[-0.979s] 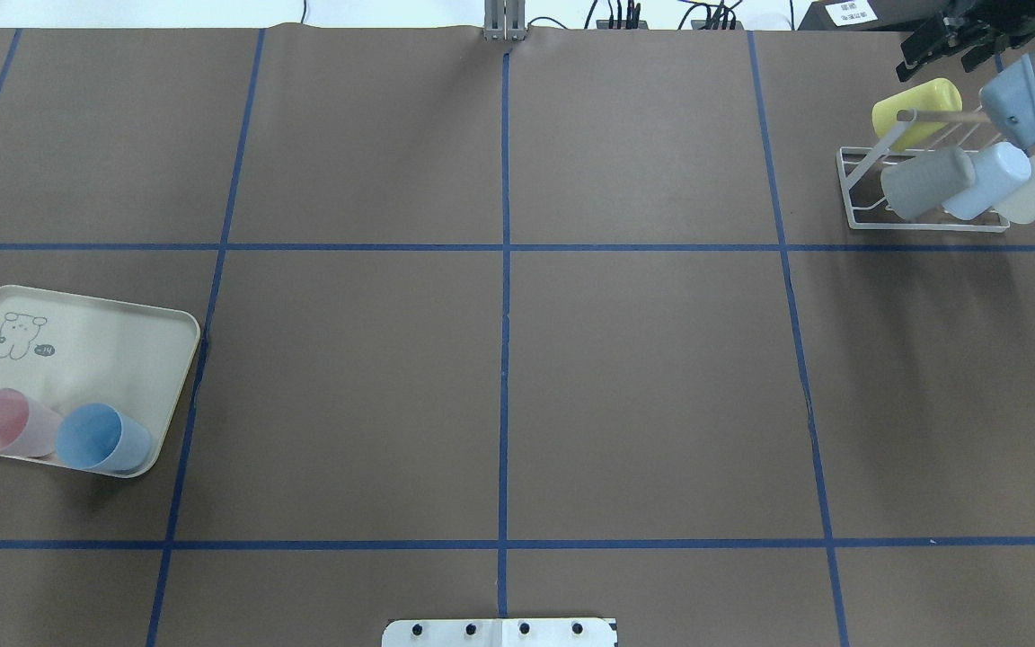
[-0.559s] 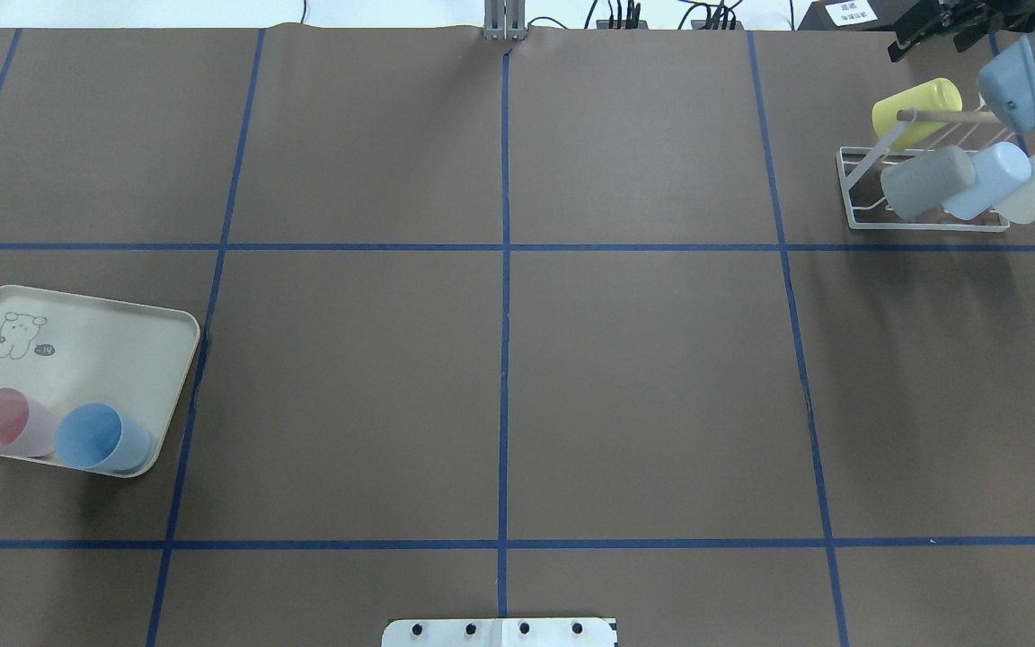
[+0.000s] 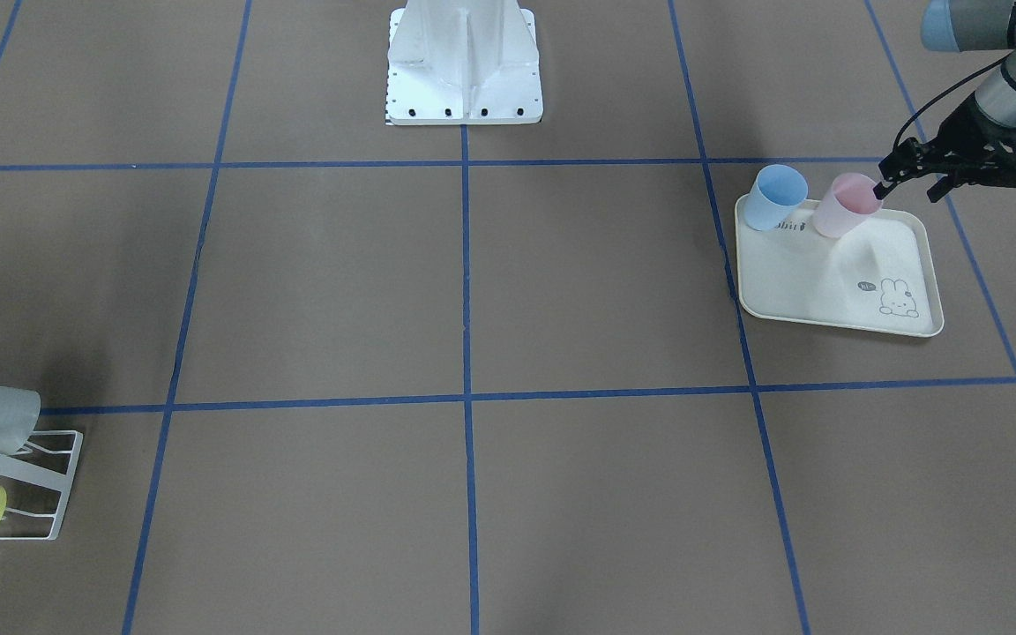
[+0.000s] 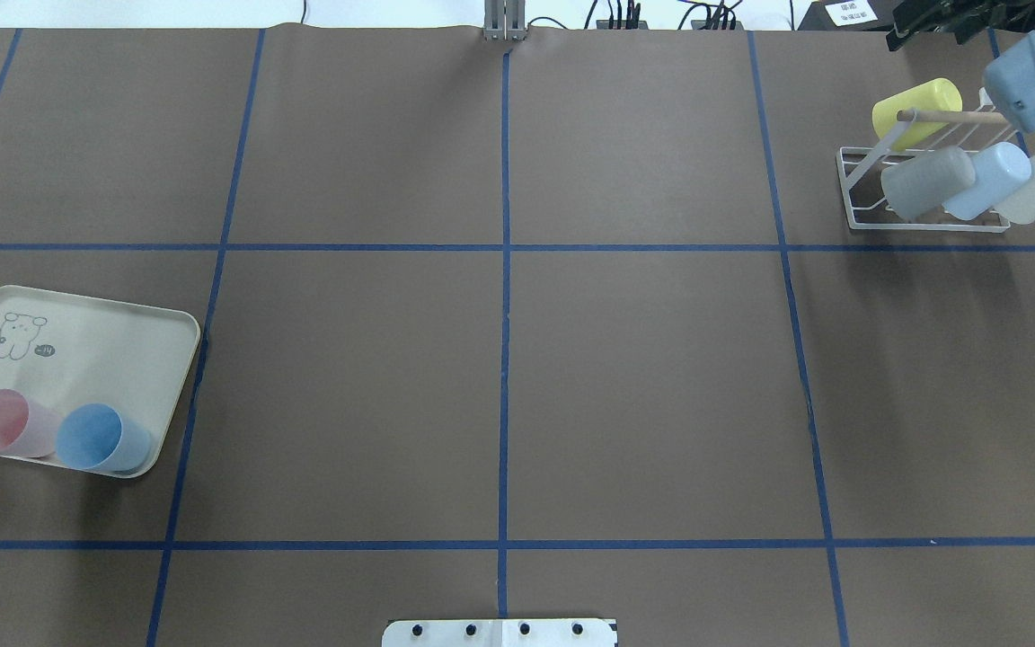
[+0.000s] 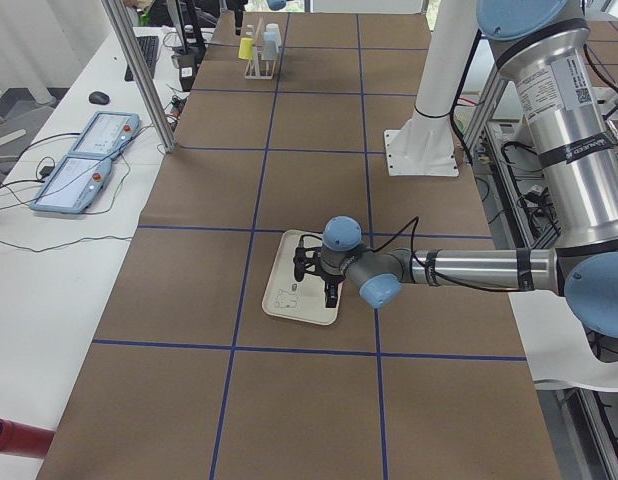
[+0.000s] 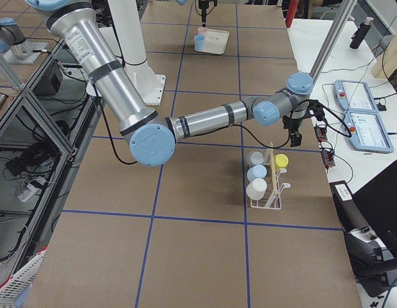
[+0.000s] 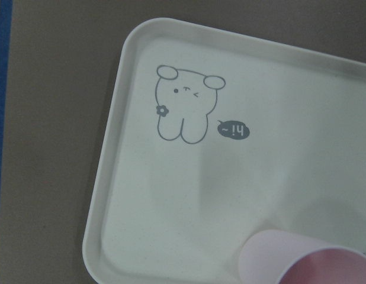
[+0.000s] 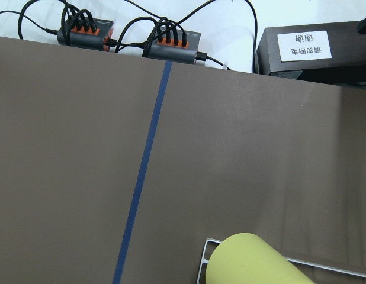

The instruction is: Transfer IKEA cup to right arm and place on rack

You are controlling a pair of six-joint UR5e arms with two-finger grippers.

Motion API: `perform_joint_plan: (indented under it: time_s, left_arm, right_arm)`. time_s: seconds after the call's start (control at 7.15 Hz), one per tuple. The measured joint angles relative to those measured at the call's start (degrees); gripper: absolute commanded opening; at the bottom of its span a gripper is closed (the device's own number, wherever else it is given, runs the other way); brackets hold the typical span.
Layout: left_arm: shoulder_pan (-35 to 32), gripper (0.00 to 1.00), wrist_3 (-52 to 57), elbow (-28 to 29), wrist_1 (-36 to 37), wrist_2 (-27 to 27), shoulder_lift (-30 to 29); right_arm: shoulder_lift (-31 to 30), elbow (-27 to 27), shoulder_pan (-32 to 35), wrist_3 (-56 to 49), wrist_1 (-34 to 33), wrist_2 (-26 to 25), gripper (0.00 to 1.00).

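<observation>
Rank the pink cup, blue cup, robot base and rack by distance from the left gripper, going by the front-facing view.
1. The pink cup, on the tray, right beside the left gripper.
2. The blue cup, next along the tray's robot-side edge.
3. The robot base, mid-view at the top.
4. The rack, in the far opposite corner, on the right arm's side.

A brown sheet with blue tape lines covers the table; a white desk beside it carries two tablets and a mouse.
</observation>
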Motion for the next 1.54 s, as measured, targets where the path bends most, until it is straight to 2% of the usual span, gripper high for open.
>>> perform_joint_plan:
  time_s: [0.14,0.28,0.56,0.84,1.12,1.26,1.54]
  left_arm:
    - [1.49,0.23,-0.08,0.05,0.0,0.24,-0.36]
    - [2.52,0.0,-0.14,0.26,0.0,0.32,-1.0]
    - [3.86,0.0,-0.1,0.77,0.0,0.12,-1.75]
    - [3.11,0.0,0.17,0.53,0.0,-3.39,-1.83]
    - [-5.79,0.0,0.55,0.33,0.56,-9.0,-1.84]
    - [-10.85,0.0,0.41,-0.02,2.18,-11.13,-3.41]
    - [-14.36,0.0,-2.68,-1.52,6.43,-13.42,-9.79]
  right_arm:
    - [-0.27,0.07,0.0,0.08,0.04,-0.01,0.99]
    - [-0.5,0.1,0.0,0.11,0.08,-0.01,0.99]
    - [-0.92,0.15,0.0,0.32,0.21,-0.01,0.99]
    - [-1.07,0.55,0.0,0.93,0.41,-0.01,0.99]
    - [-1.38,3.18,-0.11,5.4,0.51,-0.04,0.99]
    - [-2.28,6.65,-0.55,10.42,0.56,0.2,0.99]
    - [-6.99,17.95,-3.36,22.38,0.68,1.16,0.99]
